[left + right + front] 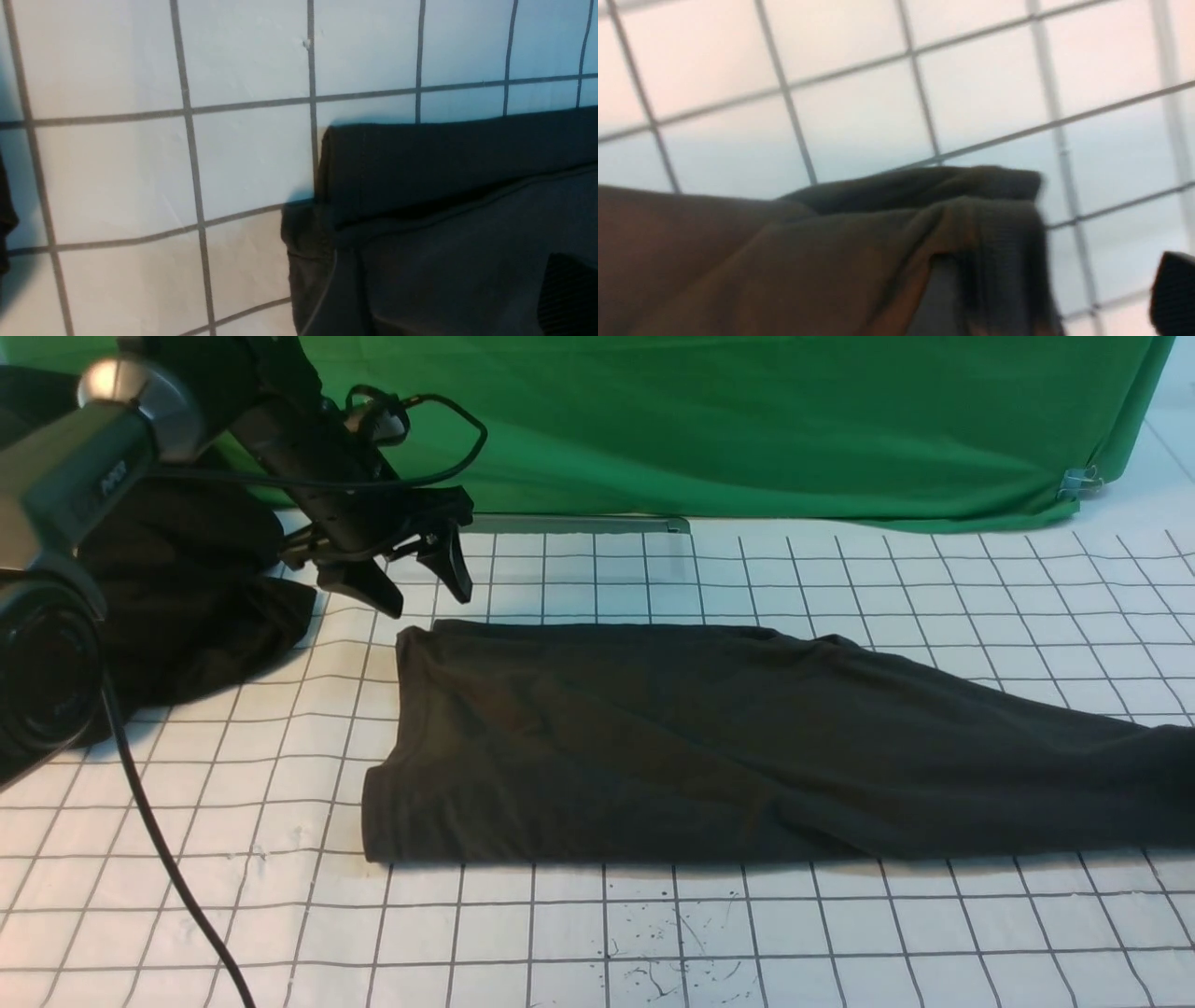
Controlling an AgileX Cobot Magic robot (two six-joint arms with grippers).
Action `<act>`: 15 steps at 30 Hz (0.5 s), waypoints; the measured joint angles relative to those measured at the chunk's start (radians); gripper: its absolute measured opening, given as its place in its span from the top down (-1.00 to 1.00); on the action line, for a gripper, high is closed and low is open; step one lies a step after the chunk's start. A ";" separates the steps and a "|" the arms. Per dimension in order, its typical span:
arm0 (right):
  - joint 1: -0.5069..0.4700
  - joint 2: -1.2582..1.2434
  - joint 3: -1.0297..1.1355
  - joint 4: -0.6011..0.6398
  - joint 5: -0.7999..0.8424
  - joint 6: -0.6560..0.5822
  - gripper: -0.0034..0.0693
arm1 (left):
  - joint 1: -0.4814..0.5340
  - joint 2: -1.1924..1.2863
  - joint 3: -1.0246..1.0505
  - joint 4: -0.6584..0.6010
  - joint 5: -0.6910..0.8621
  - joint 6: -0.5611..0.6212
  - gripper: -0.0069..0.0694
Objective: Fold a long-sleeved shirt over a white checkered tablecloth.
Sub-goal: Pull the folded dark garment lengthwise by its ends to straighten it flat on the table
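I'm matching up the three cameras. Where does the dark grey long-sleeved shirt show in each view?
Front view: the shirt lies as a long folded band from centre-left to the right edge.
Left wrist view: one folded corner with a stitched hem.
Right wrist view: a blurred, bunched end with ribbed knit.
Shared landmark: the white checkered tablecloth, with its grid lines beside the shirt in every view.

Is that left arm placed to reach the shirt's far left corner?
Probably yes: the left gripper hangs close by that corner of the shirt, jaws apart and empty, and nothing seems to block the way.
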 joint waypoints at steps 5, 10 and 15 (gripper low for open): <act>-0.001 -0.029 -0.127 0.004 0.235 0.002 -0.76 | 0.000 0.000 0.000 0.000 0.001 0.000 -0.49; -0.001 -0.013 -0.081 0.026 0.270 0.001 -0.76 | 0.000 0.000 0.000 0.000 0.001 0.000 -0.49; -0.001 0.052 -0.002 0.031 0.151 -0.002 -0.73 | 0.000 0.000 0.000 0.000 0.001 0.000 -0.49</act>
